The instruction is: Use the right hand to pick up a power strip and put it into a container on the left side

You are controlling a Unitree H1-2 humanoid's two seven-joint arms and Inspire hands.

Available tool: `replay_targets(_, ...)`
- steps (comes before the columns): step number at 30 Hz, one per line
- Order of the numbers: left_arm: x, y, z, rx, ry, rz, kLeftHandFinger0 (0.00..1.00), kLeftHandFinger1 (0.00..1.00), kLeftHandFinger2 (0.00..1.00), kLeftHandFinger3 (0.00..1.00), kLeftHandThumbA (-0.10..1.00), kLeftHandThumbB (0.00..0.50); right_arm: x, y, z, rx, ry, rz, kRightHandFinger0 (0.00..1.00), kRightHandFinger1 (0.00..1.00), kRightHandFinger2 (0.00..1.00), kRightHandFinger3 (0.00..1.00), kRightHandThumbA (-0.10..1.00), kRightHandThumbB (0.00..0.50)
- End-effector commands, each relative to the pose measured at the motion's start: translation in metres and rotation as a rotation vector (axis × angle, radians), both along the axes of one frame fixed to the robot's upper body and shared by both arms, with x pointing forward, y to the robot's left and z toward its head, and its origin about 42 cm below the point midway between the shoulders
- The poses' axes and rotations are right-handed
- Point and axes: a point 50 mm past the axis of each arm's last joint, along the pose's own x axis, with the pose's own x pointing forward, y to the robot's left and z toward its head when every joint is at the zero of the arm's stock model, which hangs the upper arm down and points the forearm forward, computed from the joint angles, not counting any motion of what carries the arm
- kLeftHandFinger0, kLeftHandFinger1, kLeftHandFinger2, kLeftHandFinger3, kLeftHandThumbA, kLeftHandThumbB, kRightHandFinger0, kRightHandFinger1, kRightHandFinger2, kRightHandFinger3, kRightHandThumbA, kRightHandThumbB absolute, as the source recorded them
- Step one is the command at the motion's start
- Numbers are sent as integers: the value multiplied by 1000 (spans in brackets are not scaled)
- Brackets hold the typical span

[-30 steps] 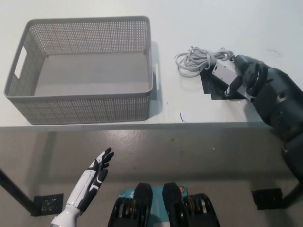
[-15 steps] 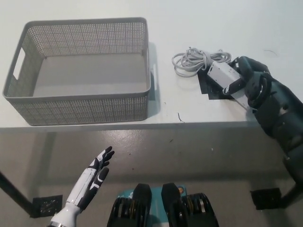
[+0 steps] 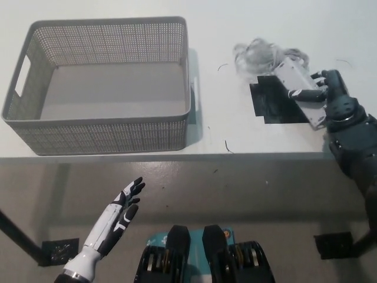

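Power strip is gripped by right robot hand at 2 o'clock above black mat; cable blurred; basket at 10 o'clock on counter; left robot hand held open at 7 o'clock

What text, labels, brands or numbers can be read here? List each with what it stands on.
None can be read.
The power strip in the right hand, with its blurred coiled cable: no legible marking.
The grey basket, black mat and white table: no lettering shows.
The left hand, open below the table edge: none.
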Motion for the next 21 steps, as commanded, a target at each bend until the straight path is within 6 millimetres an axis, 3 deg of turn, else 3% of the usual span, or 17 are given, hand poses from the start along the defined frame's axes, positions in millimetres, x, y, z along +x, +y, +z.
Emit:
replay_targets(1,11,2,20,36,-92,-47,944,964,962,1000,1000,178,10,42,19,941,-66,18,0,1,615,1000,-100,167)
replay_targets(2,10,2,19,36,-91,-48,938,951,951,1000,1000,170,9,46,17,970,-56,25,0,0,527,1000,-100,183)
replay_targets(4,10,1,19,41,-91,-48,917,926,934,1000,1000,166,8,52,14,1039,-32,15,0,0,466,1000,-100,211)
replay_targets(5,10,1,19,43,-92,-48,905,916,929,1000,1000,160,7,54,13,1069,-31,20,0,0,473,1000,-100,231)
replay_targets(7,10,2,18,52,-91,-46,888,898,918,1000,1000,166,5,62,9,1091,-20,38,0,0,512,1000,-100,173)
replay_targets(8,11,3,18,53,-90,-45,887,896,917,1000,1000,166,5,64,8,1104,-21,41,0,0,518,1000,-100,169)
replay_targets(10,11,4,18,60,-91,-43,879,883,912,1000,1000,168,4,67,6,1141,-18,63,0,0,505,882,-100,133)
replay_targets(11,11,4,19,58,-91,-46,877,882,911,1000,1000,165,3,68,5,1202,-11,63,0,0,484,1000,-100,111)
replay_targets(15,11,3,19,60,-92,-54,867,878,904,1000,1000,148,0,76,-1,1279,-12,56,0,0,485,1000,-100,118)
replay_targets(17,11,3,19,66,-92,-53,847,863,895,1000,1000,155,-2,82,-5,1373,2,33,0,0,545,1000,-100,93)
replay_targets(21,10,3,18,67,-88,-56,819,845,879,1000,1000,142,-7,96,-12,1485,5,12,0,0,562,1000,-100,143)
